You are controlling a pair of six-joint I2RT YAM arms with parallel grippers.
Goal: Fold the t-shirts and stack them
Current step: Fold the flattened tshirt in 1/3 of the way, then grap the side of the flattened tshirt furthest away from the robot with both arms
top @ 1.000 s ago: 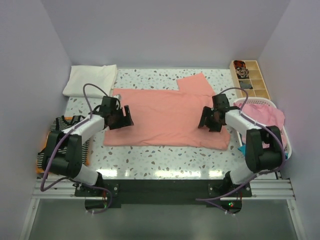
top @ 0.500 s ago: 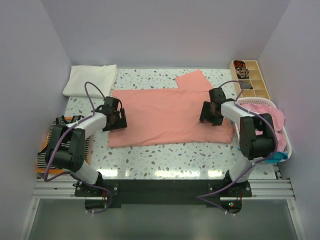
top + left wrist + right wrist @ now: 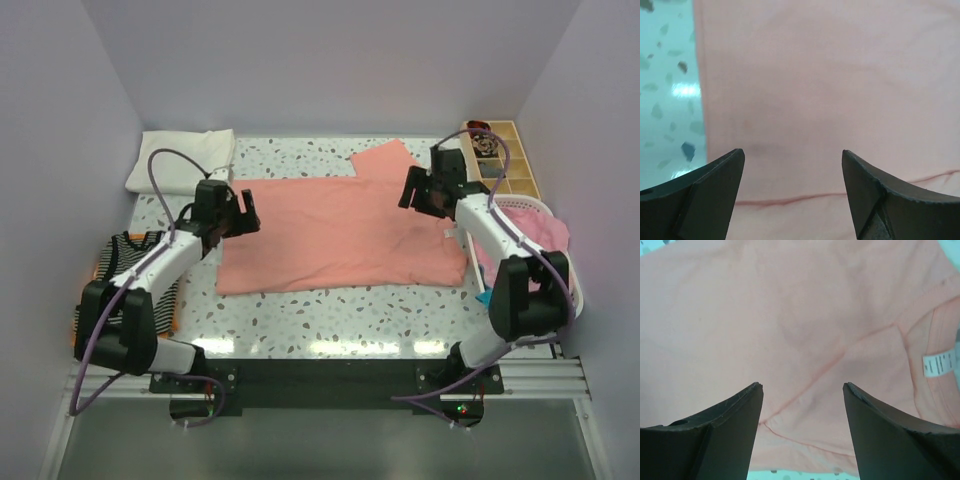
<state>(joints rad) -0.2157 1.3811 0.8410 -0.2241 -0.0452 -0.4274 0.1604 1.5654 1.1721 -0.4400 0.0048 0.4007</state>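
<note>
A salmon-pink t-shirt (image 3: 335, 232) lies folded flat across the middle of the table, one sleeve (image 3: 385, 160) sticking out at the back. My left gripper (image 3: 245, 212) is open and empty above its left edge; the left wrist view shows the cloth (image 3: 830, 85) and a fold line between the open fingers. My right gripper (image 3: 412, 192) is open and empty above the shirt's back right part; the right wrist view shows the cloth (image 3: 790, 315) and the white neck label (image 3: 939, 363).
A small white pillow (image 3: 180, 160) lies at the back left. A striped shirt (image 3: 135, 262) lies on an orange board at the left. A white basket (image 3: 560, 262) with pink cloth stands at the right, a wooden compartment box (image 3: 500, 158) behind it.
Both grippers have risen, moving toward the back. The shirt has shifted slightly back and now lies still.
</note>
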